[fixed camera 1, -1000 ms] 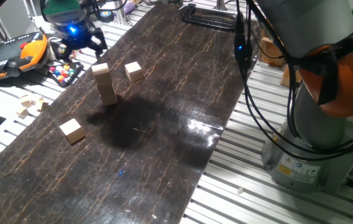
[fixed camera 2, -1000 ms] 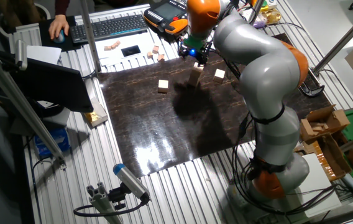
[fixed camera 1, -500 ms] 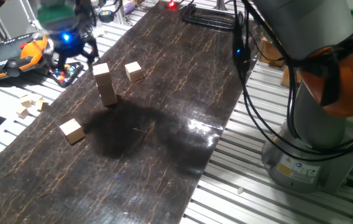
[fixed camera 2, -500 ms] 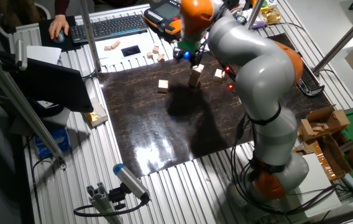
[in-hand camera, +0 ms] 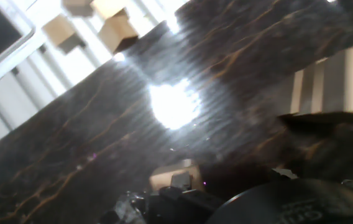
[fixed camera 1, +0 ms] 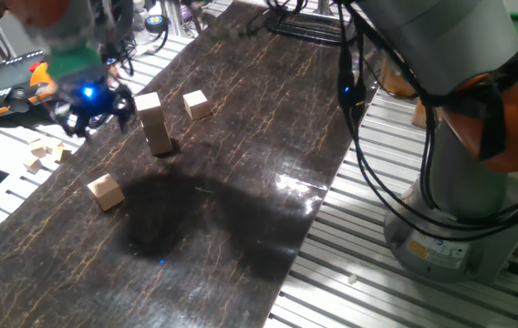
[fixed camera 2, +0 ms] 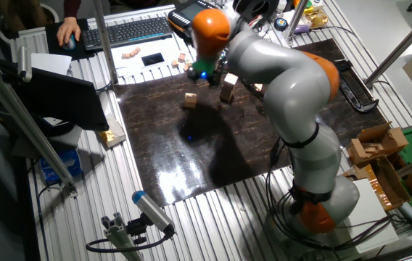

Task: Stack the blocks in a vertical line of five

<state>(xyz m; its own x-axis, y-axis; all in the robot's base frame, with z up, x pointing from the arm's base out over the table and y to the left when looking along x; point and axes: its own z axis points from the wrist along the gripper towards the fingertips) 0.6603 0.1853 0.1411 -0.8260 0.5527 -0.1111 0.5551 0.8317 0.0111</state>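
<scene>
Partly done, as judged from the layout. On the dark worktop [fixed camera 1: 241, 137], a stack [fixed camera 1: 155, 123] of blocks stands upright near the far-left edge; three tiers by its height, though the seams are too faint to count with certainty. Two blocks left to add if so. One loose block [fixed camera 1: 195, 104] lies just beside the stack on its far side, apart from it. The other loose block [fixed camera 1: 106, 191] lies nearer the camera along the left edge, well apart from the stack. In the other fixed view, same layout: stack [fixed camera 2: 228, 88] by the arm, loose block [fixed camera 2: 190, 100] to its left; the second loose block hidden behind the arm. Remaining: pick up each loose block in turn and set it squarely on top; the taller the stack, the less tolerance for a sideways nudge. Arm reaching far across the worktop, wrist pointing down, end effector [fixed camera 1: 84, 98] blurred, hanging above the left edge between stack and nearer loose block, touching neither. Likely heading for that nearer block. Finger spacing: mostly open, though blurred in both fixed views, and the hand view shows only dark housing at the bottom, no clear fingertips. Nothing visibly carried. Hand view also shows the stack [in-hand camera: 335, 81] at the right edge and small pale wooden bits [in-hand camera: 117, 30] off the worktop, not part of the task.
</scene>
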